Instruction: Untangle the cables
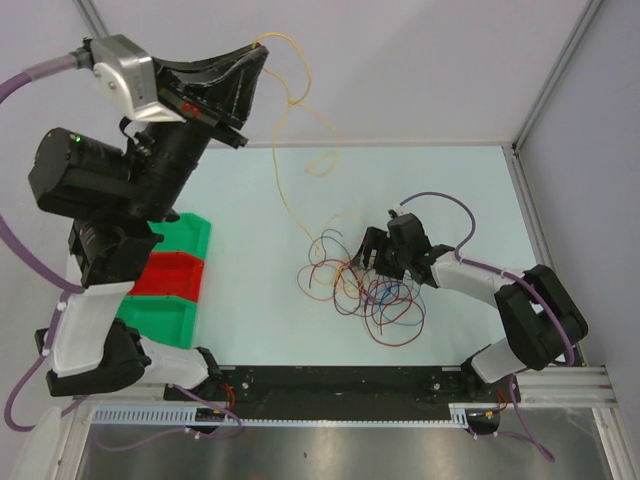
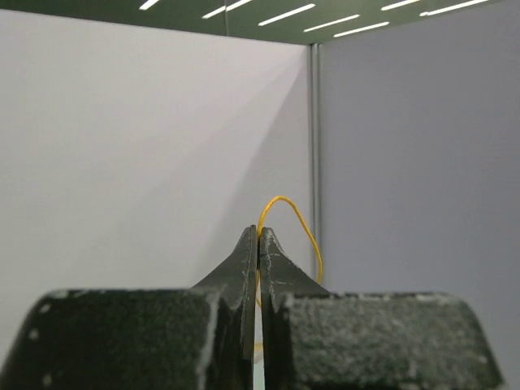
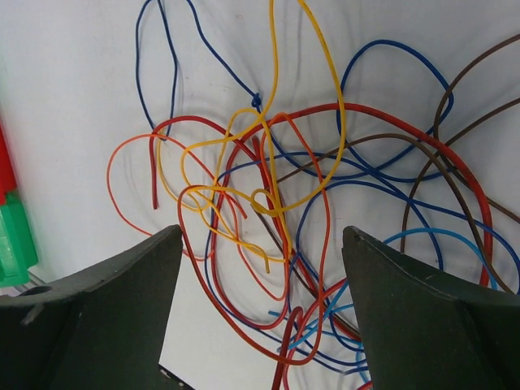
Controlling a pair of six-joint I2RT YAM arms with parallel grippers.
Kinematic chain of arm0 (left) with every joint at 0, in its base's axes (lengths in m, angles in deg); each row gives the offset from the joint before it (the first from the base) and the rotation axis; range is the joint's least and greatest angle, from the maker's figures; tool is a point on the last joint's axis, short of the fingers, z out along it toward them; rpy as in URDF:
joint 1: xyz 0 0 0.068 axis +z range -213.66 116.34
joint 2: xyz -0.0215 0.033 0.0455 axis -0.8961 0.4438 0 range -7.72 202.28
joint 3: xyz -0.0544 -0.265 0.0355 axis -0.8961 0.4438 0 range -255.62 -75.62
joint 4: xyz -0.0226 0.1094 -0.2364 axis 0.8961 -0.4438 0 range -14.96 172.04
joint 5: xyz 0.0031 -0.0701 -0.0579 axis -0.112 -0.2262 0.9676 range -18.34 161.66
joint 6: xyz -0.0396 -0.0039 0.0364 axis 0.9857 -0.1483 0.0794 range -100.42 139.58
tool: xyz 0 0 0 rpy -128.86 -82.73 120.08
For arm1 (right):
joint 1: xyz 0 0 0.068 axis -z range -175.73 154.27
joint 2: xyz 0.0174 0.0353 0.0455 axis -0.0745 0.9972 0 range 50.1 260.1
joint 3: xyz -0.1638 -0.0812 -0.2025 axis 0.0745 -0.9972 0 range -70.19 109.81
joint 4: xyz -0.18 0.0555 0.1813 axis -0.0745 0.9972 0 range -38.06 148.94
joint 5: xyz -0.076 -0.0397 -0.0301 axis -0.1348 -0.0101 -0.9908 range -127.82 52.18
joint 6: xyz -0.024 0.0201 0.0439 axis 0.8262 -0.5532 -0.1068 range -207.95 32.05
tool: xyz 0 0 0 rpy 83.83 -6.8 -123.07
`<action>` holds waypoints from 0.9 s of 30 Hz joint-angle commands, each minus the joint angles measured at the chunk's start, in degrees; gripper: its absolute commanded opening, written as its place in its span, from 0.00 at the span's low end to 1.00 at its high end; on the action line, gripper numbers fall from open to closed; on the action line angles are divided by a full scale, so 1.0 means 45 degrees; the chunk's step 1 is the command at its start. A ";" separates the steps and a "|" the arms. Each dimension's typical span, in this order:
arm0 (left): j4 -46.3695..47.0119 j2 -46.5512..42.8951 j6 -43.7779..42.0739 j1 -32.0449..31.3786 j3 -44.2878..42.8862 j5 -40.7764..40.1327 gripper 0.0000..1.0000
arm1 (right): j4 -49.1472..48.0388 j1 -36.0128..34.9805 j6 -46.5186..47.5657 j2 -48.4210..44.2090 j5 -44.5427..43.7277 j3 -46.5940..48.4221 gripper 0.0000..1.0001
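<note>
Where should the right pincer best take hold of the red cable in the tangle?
Probably the red cable's big outer arc on the pile's right edge, coming straight down with the open right pincer: there it bows clear of the yellow cable and carries fewer crossings.

A: Lighting, overhead view: bright, even, diffuse. The surface (image 1: 260, 200) reads pale mint with no hard glare; the cables (image 1: 365, 285) cast only faint, soft shadows.

B: Left wrist view: ceiling strip lights (image 2: 260, 12) at the top edge, walls evenly lit. The near pincer (image 2: 258, 244) bodies are dark and soft in focus.

A: Right wrist view: wires sharp, thin shadows offset to one side. Green bin (image 3: 15, 240) at the left edge is blurred.
</note>
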 commanded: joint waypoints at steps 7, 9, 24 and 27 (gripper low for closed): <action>-0.0217 -0.1870 0.0150 0.1003 0.5079 -0.2900 0.00 | 0.3751 0.0379 0.1633 -0.1418 -0.2293 0.2258 0.94; -0.0453 -0.2084 0.0778 0.2053 0.5881 -0.2687 0.00 | 0.4550 0.0632 0.1712 -0.1672 -0.2705 0.2514 0.95; -0.1528 -0.1812 0.2304 0.6258 0.7095 -0.2979 0.00 | 0.6780 0.1551 0.1731 -0.3627 -0.2688 0.3100 0.97; -0.1547 -0.1715 0.2304 0.6766 0.6744 -0.2920 0.00 | 0.7229 0.1571 0.1829 -0.3588 -0.2688 0.3373 0.97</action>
